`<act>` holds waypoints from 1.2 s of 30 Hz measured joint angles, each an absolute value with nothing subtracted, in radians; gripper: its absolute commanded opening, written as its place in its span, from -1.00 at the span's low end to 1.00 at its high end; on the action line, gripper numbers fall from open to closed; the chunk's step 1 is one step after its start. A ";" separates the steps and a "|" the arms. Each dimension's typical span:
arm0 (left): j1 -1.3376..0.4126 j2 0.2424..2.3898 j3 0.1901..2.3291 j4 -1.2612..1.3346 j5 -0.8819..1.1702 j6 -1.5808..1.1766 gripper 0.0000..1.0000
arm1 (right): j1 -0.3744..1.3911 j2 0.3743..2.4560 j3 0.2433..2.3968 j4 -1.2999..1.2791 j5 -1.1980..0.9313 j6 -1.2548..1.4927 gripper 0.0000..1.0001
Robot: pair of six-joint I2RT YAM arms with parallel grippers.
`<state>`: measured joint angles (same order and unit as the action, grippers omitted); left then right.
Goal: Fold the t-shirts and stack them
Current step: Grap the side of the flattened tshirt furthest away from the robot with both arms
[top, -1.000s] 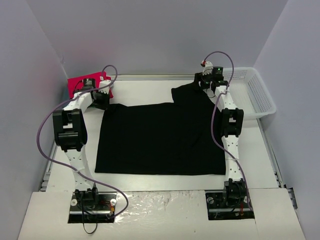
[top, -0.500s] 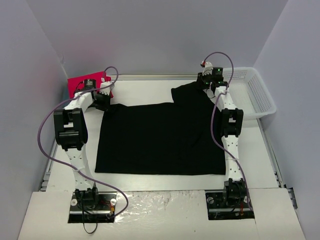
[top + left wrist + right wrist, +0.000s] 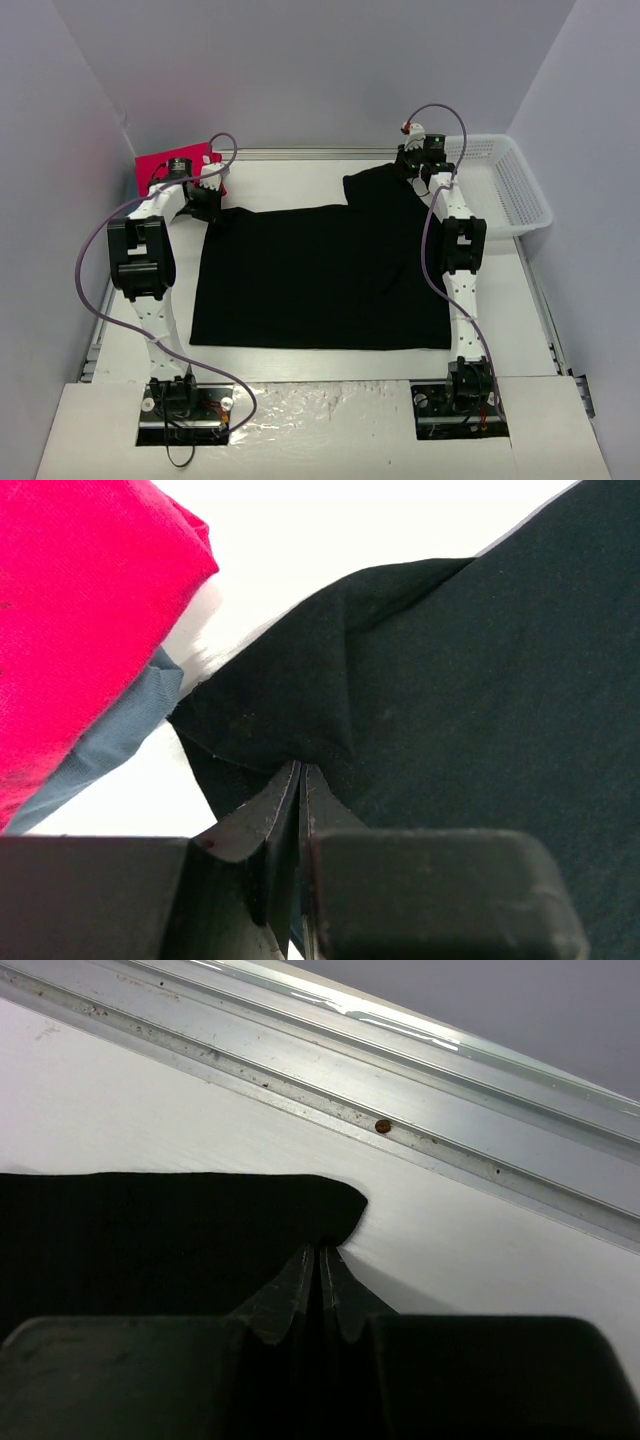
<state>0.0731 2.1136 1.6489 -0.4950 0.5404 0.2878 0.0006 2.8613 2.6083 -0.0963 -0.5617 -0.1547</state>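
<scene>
Black t-shirt (image 3: 320, 275) lies flat mid-table. It looks light and limp and will likely drape and slide, so pinch edges or corners. Left gripper (image 3: 300, 790), at the shirt's 10 o'clock, is clamped on a fold at the hem corner, with red-pink shirt (image 3: 80, 610) over teal-blue shirt (image 3: 120, 735) just beside. Right gripper (image 3: 320, 1265), at 1 o'clock, is clamped on the far corner.

text: none readable | labels, brands, numbers, signs: none legible in any view | note: coloured specks at left arm base (image 3: 185, 405) may be a label, too small to read
</scene>
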 measured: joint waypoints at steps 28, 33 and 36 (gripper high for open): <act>0.086 1.978 1.548 -0.340 0.438 0.253 -0.95 | 0.001 2.712 2.448 -0.128 -0.582 -0.141 -1.00; 0.085 1.971 1.548 -0.332 0.418 0.254 -0.95 | 0.001 2.651 2.424 -0.139 -0.589 -0.142 -1.00; 0.085 1.971 1.545 -0.332 0.414 0.255 -0.95 | 0.001 2.616 2.405 -0.144 -0.595 -0.142 -1.00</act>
<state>0.0853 1.9709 1.5452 -0.3325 0.4145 0.2546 0.0006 2.6160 2.4046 -0.1436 -0.5953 -0.1425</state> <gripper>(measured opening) 0.026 0.007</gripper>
